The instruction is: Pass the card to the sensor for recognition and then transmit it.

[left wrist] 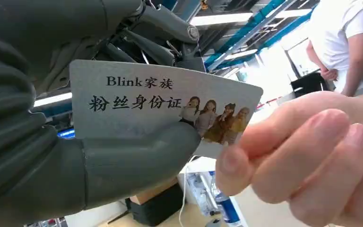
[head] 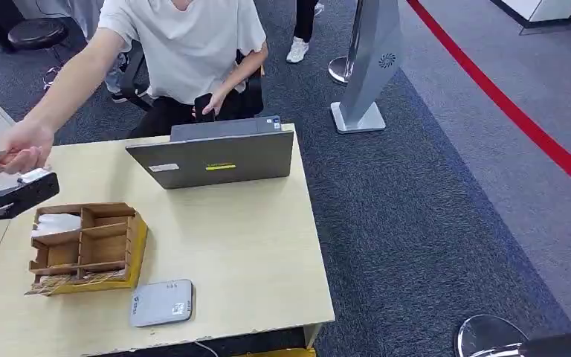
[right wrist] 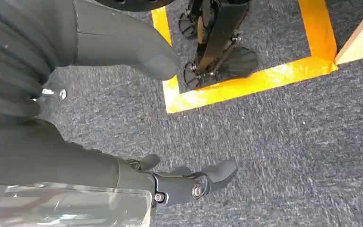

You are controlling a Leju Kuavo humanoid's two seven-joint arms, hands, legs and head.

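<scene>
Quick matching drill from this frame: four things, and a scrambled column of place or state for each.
1 card
2 laptop
3 grey sensor box
4 right hand

a near table's front edge
b hanging over carpet, holding nothing
c lid up, at table's far edge
d held by left hand and a person's fingers

Pairs: 1-d, 2-c, 3-a, 4-b

Thumbs hide the card's (left wrist: 137, 101) lower edge.

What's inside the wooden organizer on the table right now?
The wooden organizer has open compartments; white paper fills the far-left one. The others look empty, though their walls hide the bottoms of the near ones.
</scene>
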